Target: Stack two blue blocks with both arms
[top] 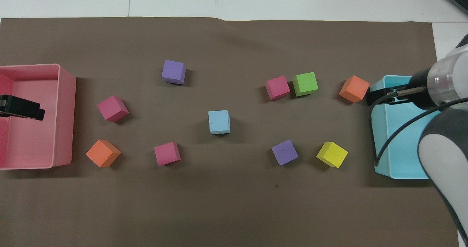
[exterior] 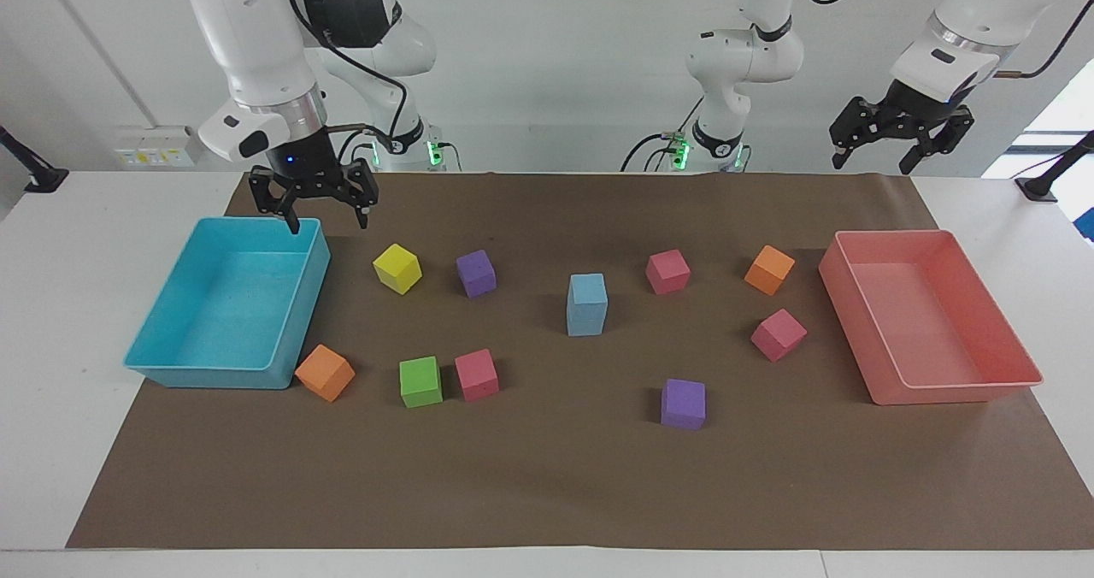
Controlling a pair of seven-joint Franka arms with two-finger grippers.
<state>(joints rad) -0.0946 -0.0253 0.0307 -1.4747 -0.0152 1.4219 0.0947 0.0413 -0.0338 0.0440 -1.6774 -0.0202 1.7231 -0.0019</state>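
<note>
The two blue blocks stand stacked one on the other in the middle of the brown mat, seen from above as one light-blue square. No gripper touches them. My right gripper hangs open and empty over the turquoise tray's inner edge; the overhead view shows it and part of its arm. My left gripper hangs open and empty, high up at the pink tray's end, and shows over the pink tray in the overhead view.
The turquoise tray sits at the right arm's end, the pink tray at the left arm's end. Scattered around the stack lie a yellow cube, purple cubes, a green cube, pink cubes and orange cubes.
</note>
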